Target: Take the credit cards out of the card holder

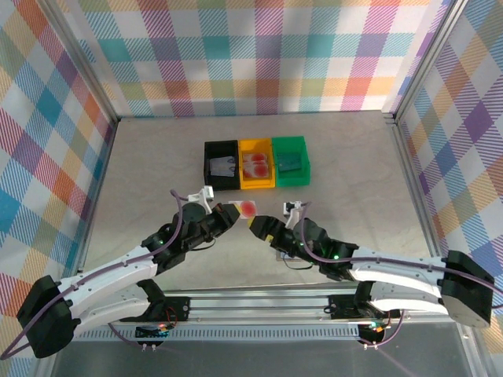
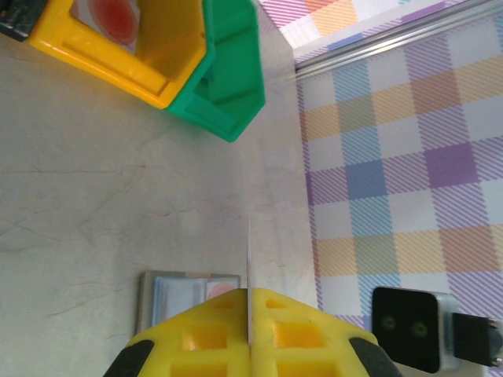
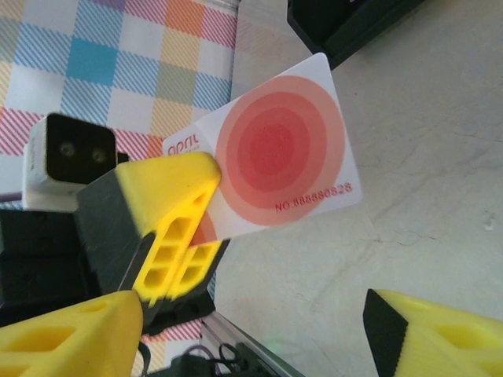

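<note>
- Where the two arms meet at the centre of the top view, the left pincer [image 1: 234, 214] is clamped on a white card [image 1: 247, 208] printed with red rings
- Left wrist view: this card shows edge-on as a thin pale line, pinched between the two yellow fingers [image 2: 196, 338] at the bottom of the frame
- Card holder [image 2: 187, 289] lies open and flat on the table [image 1: 157, 173], just beyond those fingers at lower centre of the left wrist view; grey rim, pale blue inside, a pink patch showing in it
- Right wrist view: card seen face-on at upper centre, off the table, one end gripped by the left pincer
- Right pincer [image 3: 251, 314]: jaws wide apart at the lower corners of its own view, the card above them and clear of both
- Row of three bins above centre in the top view, side by side: black bin [image 1: 221, 148] with a greyish card, yellow bin [image 1: 256, 184] with red-ringed cards, green bin [image 1: 290, 145] with a teal one
</note>
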